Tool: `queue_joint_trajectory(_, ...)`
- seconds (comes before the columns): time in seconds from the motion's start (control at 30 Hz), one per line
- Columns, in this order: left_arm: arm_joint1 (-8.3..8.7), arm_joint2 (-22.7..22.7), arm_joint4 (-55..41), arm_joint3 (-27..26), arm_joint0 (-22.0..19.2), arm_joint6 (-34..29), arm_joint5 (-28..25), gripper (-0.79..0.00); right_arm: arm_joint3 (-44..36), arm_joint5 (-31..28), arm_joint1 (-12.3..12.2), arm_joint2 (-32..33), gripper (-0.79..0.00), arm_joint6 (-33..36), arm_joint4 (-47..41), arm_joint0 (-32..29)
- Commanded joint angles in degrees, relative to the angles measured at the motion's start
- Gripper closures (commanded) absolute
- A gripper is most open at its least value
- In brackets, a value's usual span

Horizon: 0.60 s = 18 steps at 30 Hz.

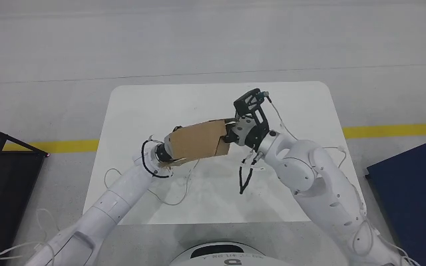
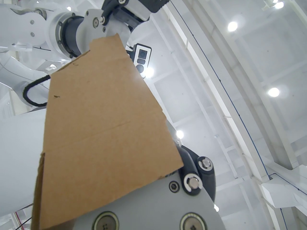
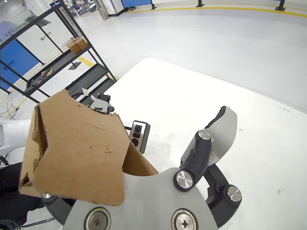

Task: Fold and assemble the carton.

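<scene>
**Carton up between both arms, R gripper open**

From the top cam I see the carton (image 1: 196,141) off the bench (image 1: 293,193), stretched crossways between the two arms over the middle of the white top. It's brown cardboard and not boxed up yet. One end sits at the L gripper (image 1: 162,153), the other at the R gripper (image 1: 243,117).

R gripper: spread wide, not clamped. On the R wrist cam one finger (image 3: 221,125) stands well clear of the cardboard, over bare bench (image 3: 191,92). The carton (image 3: 76,149) lies across the other side of the palm plate. It's bent along a crease there, w/ a ragged edge showing on the far side. Beyond it I can see the L arm's wrist cam (image 3: 139,136).

L gripper: clamped on the carton. On the L wrist cam the carton (image 2: 96,120) lies flat over the palm plate and runs up toward the R arm's wrist. There's a crease across the panel and a notched corner at the far end.

Misc: black rack (image 3: 72,56) w/ small boxes beside the bench, and a yellow floor line (image 1: 386,130) behind it.
</scene>
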State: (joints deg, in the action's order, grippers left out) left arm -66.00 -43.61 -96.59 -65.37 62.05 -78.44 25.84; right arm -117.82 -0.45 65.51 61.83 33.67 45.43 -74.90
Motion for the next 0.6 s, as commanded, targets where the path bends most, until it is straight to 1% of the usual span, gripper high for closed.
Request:
queue_joint_trajectory(0.0,-0.10,0.32,-0.17,0.02,0.04,0.06,0.06,0.000,-0.13,0.87,0.15,-0.71,-0.785,0.34,1.10,0.55)
queue_joint_trajectory(0.1,-0.22,0.53,-0.66,0.11,-0.07,-0.14,-0.14,0.000,-0.39,2.38,0.29,0.45,-0.785,-0.76,1.10,1.19)
queue_joint_trajectory(0.2,-0.21,0.11,-2.00,0.24,-0.12,-0.44,-0.44,0.000,-1.19,2.92,0.03,3.24,-0.785,-1.79,0.75,-0.36)
queue_joint_trajectory(0.43,0.22,-1.01,-3.51,0.07,-0.11,-0.41,-0.40,0.000,-3.63,0.75,-0.98,12.69,-0.785,-5.82,-2.61,-8.88)
queue_joint_trajectory(0.57,0.39,-1.11,-3.66,-0.30,0.04,-0.28,-0.27,0.000,-4.39,-0.56,-1.30,15.71,-0.785,-6.77,-3.20,-12.30)
